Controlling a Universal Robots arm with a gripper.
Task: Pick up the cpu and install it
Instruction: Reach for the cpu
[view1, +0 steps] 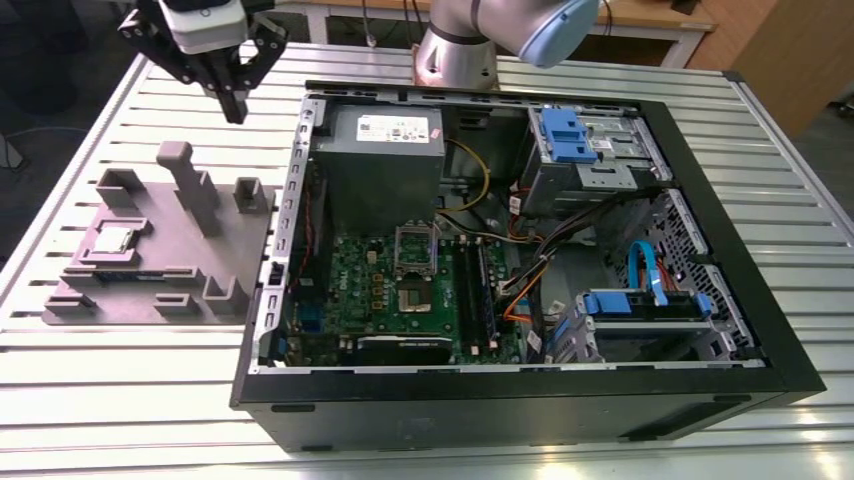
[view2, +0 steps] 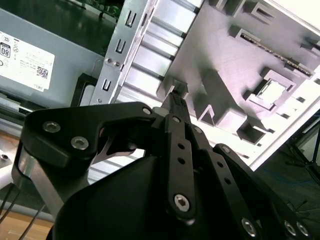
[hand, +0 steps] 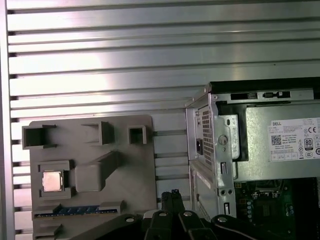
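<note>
**Exterior view.** A black two-finger gripper (view1: 238, 108) hangs at the exterior view's upper left. It is above the slatted aluminium table (view1: 134, 400) and clear of everything below. Its jaws are pressed together with nothing between them.

Under it and toward the exterior view's lower left lies a grey plastic fixture block (view1: 234, 240) with upright posts and shallow pockets. The cpu (view1: 114, 240), a small flat square chip with a silvery metal top, rests flat in a square pocket near the block's edge on the exterior view's left. It is well apart from the gripper.

The centre and the exterior view's right hold an open black computer case (view1: 534, 400) lying on its side. Inside are a large grey metal power supply box (view1: 374, 165) with a white label, a green motherboard (view1: 387, 300), and a square metal-framed socket (view1: 416, 250) on that board. The silver base of the robot arm (view1: 461, 50) stands at the top centre, behind the case.

**Wrist views.** In the first wrist view the gripper (hand: 171, 196) is closed and points down at the bare table between the fixture block (hand: 135, 165) and the case wall. The cpu (hand: 52, 181) sits in its pocket, and the power supply box (hand: 280, 160) is also in view. In the second wrist view the gripper (view2: 175, 100) shows the same closed tips, with the fixture block (view2: 225, 55) beyond them and the cpu (view2: 271, 91) bright in its recess.
</note>
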